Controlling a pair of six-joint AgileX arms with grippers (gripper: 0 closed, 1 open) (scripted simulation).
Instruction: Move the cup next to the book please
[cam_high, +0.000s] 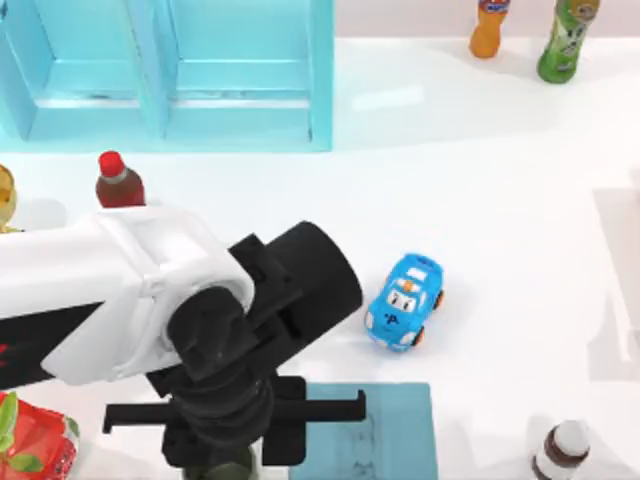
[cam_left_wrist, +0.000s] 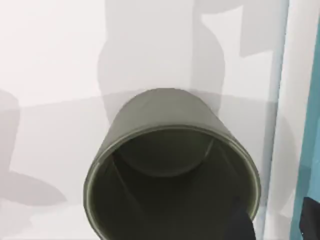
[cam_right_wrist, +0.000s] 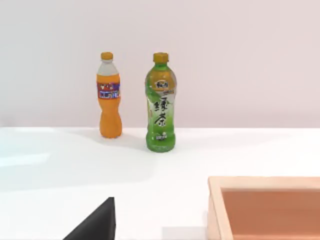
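The cup (cam_left_wrist: 170, 165) is olive-green and stands upright with its open mouth toward the left wrist camera. In the top view a sliver of the cup (cam_high: 228, 468) shows under my left arm at the front edge. The teal-blue book (cam_high: 385, 435) lies flat just right of it, and the book's edge (cam_left_wrist: 315, 125) runs close beside the cup in the left wrist view. My left gripper (cam_high: 225, 445) hangs directly over the cup, hiding most of it from above. A dark part of my right gripper (cam_right_wrist: 95, 222) shows in the right wrist view, well away from the cup.
A blue toy car (cam_high: 405, 302) sits behind the book. A light-blue shelf unit (cam_high: 170, 70) fills the back left. An orange bottle (cam_high: 490, 28) and a green bottle (cam_high: 568, 40) stand back right. A red-capped bottle (cam_high: 118, 180), a brown bottle (cam_high: 560, 452) and a wooden tray (cam_right_wrist: 265, 205) are nearby.
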